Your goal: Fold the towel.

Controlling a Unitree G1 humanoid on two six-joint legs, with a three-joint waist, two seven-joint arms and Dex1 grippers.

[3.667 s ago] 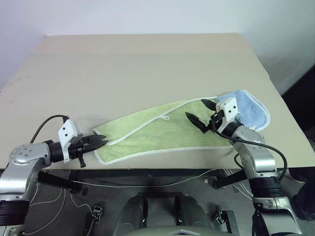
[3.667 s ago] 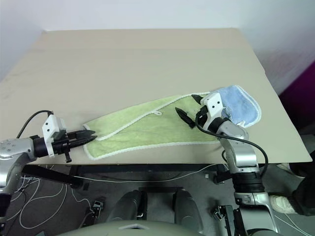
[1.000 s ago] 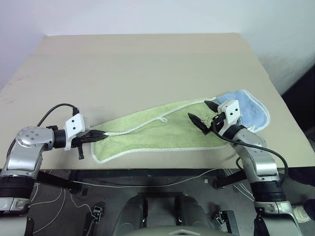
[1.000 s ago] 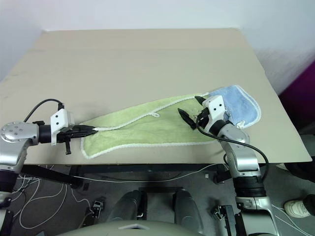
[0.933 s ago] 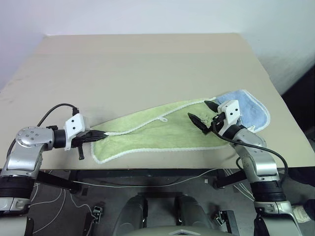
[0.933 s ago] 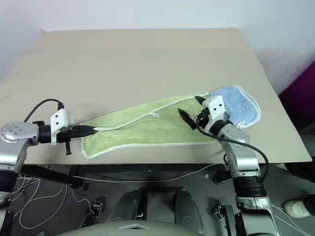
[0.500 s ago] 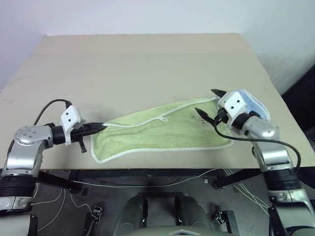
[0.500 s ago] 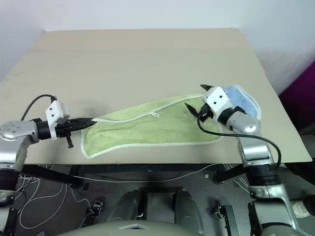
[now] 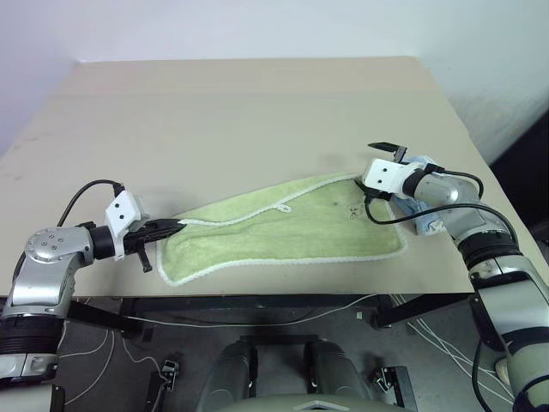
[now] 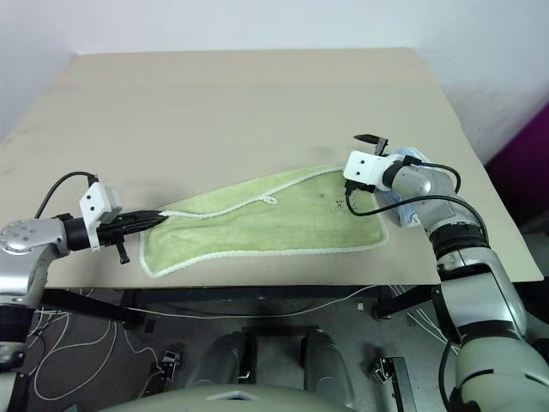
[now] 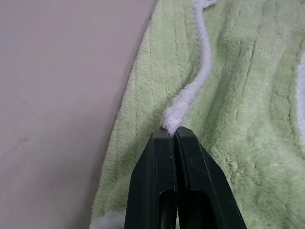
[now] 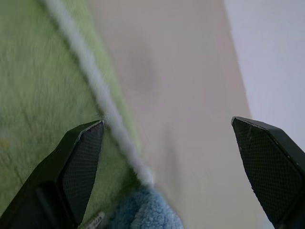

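The left gripper (image 11: 172,136), two flat black fingers pressed together, pinches the white corded edging at one corner of the towel (image 9: 283,232), a long yellow-green terry rectangle lying flat on the beige table (image 9: 249,112). At the towel's opposite end, the right gripper (image 12: 167,157) gapes wide beside a fluffy blue towel (image 12: 145,212).

My left gripper (image 9: 174,227) is closed tight, fingers pressed together, arm bent low at my left side and pointing inward. My right gripper (image 12: 167,167) stands wide apart, its arm extended forward, wrist turned inward.
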